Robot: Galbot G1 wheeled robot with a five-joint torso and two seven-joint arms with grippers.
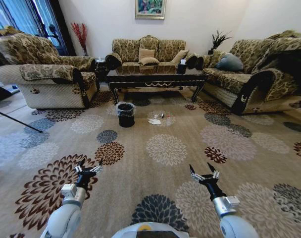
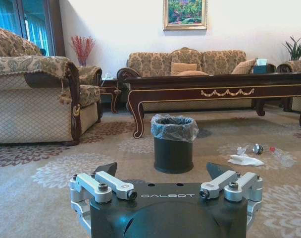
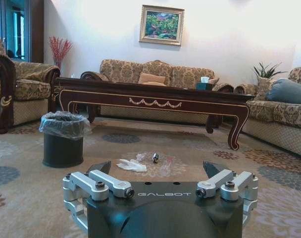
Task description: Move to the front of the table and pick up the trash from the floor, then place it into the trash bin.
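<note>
While well short of the table [image 1: 155, 78], with a wide stretch of flowered carpet [image 1: 165, 148] ahead. Left claw [image 1: 88, 169] and right claw [image 1: 205, 174] both held low and forward, spread wide and pinching nothing, probably a travel pose that keeps the wrist cameras on the goal. Trash [image 1: 159, 119] lying on the carpet just in front of the table: a crumpled white paper [image 2: 245, 159], a small silvery wrapper [image 2: 258, 148] and a tiny red bit [image 2: 272, 148] close together. Trash bin [image 1: 125, 114] upright just beside the scraps, toward the robot's left, bag folded over its rim, handy for a short carry. Approach not yet finished, by the look of it.
</note>
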